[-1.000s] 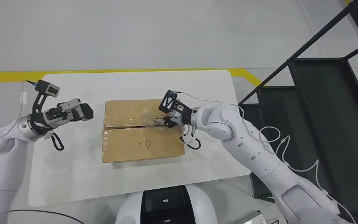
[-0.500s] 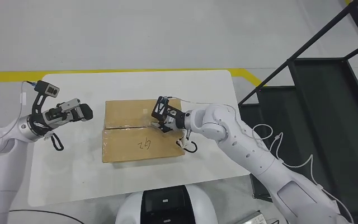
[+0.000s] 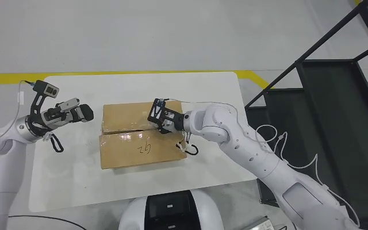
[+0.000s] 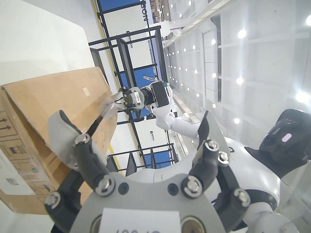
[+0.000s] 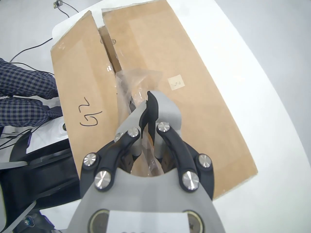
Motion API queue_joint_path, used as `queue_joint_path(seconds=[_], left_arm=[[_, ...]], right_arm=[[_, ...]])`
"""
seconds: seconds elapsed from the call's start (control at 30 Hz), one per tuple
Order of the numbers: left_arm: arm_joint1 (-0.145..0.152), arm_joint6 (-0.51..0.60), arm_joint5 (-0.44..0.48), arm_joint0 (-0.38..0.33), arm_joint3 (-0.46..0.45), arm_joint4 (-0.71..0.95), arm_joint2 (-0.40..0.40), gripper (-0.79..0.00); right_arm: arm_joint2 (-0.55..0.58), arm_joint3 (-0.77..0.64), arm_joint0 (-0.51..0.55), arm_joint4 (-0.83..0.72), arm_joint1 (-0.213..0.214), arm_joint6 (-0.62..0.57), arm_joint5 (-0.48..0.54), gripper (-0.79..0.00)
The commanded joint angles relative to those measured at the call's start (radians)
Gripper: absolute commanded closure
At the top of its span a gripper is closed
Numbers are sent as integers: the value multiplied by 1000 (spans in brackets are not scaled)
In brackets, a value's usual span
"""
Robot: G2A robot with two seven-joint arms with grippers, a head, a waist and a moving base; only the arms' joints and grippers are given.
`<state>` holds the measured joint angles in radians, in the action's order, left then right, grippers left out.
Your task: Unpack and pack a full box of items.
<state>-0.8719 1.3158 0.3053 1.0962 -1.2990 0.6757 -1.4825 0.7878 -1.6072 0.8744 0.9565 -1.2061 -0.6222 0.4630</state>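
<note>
counter [image 3: 69,178]: cardboard box [image 3: 138,150] at centre, top up, long axis and seam [image 3: 123,132] run 9–3 o'clock | clear tape [image 5: 136,78]: part-lifted off seam | right tool [image 5: 147,99]: clenched on tape, mid-seam | left tool [image 3: 85,112]: released, near box's 9 o'clock end, apart | step: likely unsealing; next: strip tape toward 9 o'clock

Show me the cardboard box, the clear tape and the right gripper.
cardboard box [image 3: 122,155], top view, the flap with handwriting.
clear tape [image 5: 136,76], right wrist view, crumpled strip over the seam.
right gripper [image 5: 146,101], right wrist view, midway between its fingertips.
</note>
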Motion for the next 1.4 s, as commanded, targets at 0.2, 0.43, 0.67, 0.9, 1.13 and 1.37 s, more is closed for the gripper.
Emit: queue_joint_path(seconds=[0.2,0.43,0.67,0.9,1.13,1.37], left_arm=[[-3,-3,-2,-4,11,4,7,-785],[-4,-4,-2,0,7,6,9,-785],[-5,-7,-10,5,0,3,11,-785],[-2,-71,-24,12,47,-14,-16,-785],[16,0,-59,62,106,16,-104,-785],[32,76,-105,101,118,-76,-119,-785]], right_arm=[[-35,-171,69,344,4,41,-140,0],[-36,-253,133,525,7,76,-229,0],[-18,-276,178,559,4,162,-258,0],[43,-237,176,432,5,190,-164,0],[44,-188,158,381,-6,176,-125,0],[42,-157,144,359,-16,191,-111,0]])
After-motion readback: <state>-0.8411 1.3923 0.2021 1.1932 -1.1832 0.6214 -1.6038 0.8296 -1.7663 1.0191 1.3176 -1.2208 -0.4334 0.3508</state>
